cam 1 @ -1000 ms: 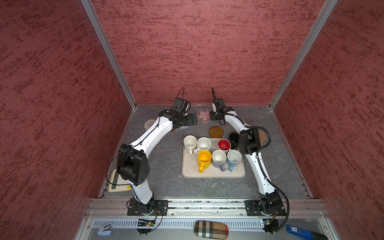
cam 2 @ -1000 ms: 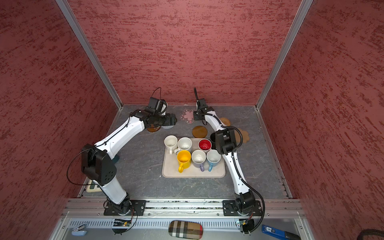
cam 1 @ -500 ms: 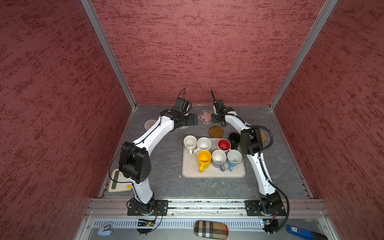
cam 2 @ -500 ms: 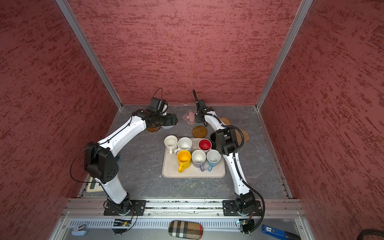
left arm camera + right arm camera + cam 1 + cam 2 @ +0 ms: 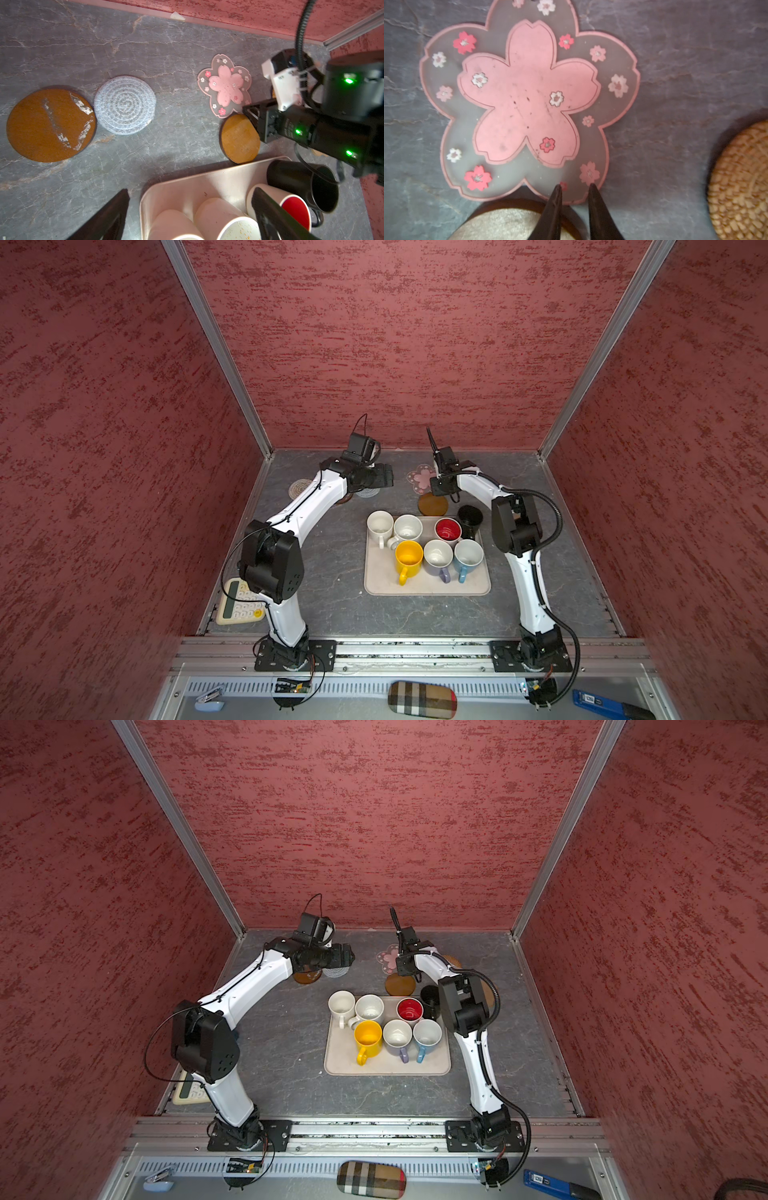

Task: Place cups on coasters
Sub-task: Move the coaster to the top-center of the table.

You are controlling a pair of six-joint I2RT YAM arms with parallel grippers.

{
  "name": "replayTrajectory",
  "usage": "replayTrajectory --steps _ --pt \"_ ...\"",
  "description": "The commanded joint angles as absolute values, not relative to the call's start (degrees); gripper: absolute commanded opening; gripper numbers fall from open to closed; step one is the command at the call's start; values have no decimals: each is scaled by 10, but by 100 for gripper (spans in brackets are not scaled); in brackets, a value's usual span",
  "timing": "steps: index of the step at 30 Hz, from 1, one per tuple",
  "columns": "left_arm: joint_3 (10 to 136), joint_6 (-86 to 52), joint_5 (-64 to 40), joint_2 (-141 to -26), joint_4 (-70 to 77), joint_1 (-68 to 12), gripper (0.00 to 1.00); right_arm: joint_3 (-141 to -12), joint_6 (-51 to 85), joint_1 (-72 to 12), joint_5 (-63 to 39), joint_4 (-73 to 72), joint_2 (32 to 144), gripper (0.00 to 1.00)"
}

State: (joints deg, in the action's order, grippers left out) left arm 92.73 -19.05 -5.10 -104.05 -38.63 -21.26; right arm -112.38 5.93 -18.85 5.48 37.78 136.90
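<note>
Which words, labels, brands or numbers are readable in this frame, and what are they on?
No text can be read in any view.
Calculator: key markings, too small to read.
Blue object on the front ledge: white label, too small to read.
Right arm's black wrist housing: faint print, blurred.
Cups and coasters: no lettering visible.

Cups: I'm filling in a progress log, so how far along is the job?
Done: nothing; no coaster bears a cup. All seven cups sit on or at the tray. In hand: the right gripper, jaws nearly closed, is at the edge of the pink flower coaster; whether it grips is unclear. The left gripper is open and empty. Left: every cup.
</note>
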Motion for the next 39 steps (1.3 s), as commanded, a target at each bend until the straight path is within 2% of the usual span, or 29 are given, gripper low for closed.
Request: replayTrajectory --steps 1,7,15,27,39 --pt "944 -197 -68 -1075 -385 -181 88 -1135 48 -186 73 391 1362 25" --pt "998 -193 -82 -1147 -405 -151 75 -1175 52 -186 61 395 1353 36" --pt "1069 -192 -84 -1248 -419 -143 64 -1188 67 -186 34 363 1342 49" --pt "1105 -193 -82 -1320 -419 -135 61 -1287 80 -186 -15 380 1405 59" --pt "1135 -200 -100 -1367 -418 -155 61 -1336 85 -185 -28 401 1461 63"
